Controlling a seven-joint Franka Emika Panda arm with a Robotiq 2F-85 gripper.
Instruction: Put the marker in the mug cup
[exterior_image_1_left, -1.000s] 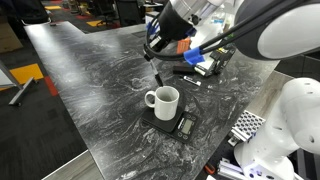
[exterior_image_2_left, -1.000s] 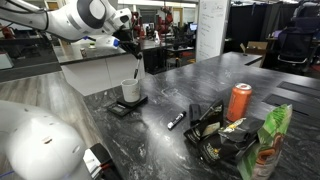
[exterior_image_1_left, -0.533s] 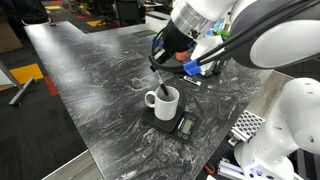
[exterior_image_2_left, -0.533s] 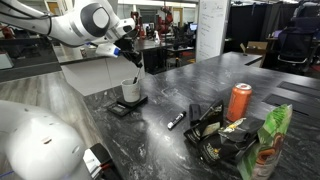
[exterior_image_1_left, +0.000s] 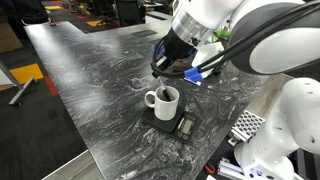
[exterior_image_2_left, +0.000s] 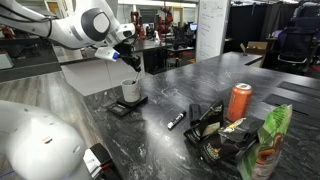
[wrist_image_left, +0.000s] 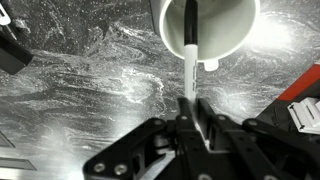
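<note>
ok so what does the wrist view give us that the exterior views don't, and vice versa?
Wrist only: the fingers shut on the marker, its far end inside the mug. Exterior only: the dark flat pad under the mug, an orange can, snack bags and a second marker lying on the table. Both: mug, held marker, marbled table.
</note>
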